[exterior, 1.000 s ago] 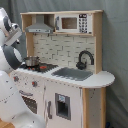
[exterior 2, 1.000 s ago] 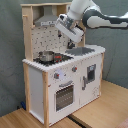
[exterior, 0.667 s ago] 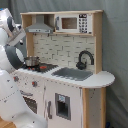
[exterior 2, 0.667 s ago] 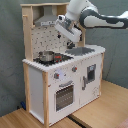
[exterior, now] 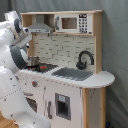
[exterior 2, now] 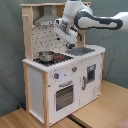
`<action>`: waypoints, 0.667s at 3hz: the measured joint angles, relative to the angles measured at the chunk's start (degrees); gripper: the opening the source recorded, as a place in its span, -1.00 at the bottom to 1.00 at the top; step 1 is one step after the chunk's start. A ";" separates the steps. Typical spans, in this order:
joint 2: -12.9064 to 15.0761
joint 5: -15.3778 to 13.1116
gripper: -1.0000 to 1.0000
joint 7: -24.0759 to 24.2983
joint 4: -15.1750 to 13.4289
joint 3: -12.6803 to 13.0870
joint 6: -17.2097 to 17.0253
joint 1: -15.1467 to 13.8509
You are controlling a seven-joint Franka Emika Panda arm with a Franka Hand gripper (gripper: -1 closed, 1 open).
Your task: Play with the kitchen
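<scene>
Pincer (exterior 2: pixel 64 44) hung over the hob (exterior 2: pixel 59 58) of the kitchen (exterior 2: pixel 65 85), near the small pot (exterior 2: pixel 46 56); grip state unclear. Best approached slowly, straight down.

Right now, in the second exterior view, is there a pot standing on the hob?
Yes, a small metal pot stands on the hob of the kitchen, beside the sink.

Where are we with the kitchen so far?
Nothing looks finished: the kitchen's oven door is shut and a pot sits on the hob. In hand: the arm reaches over the hob. Left: any actual handling.
</scene>
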 joint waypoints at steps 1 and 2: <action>-0.80 0.00 1.00 -0.94 0.57 4.61 -0.08 -5.21; -1.91 0.00 1.00 -2.33 1.85 9.14 -0.09 -9.91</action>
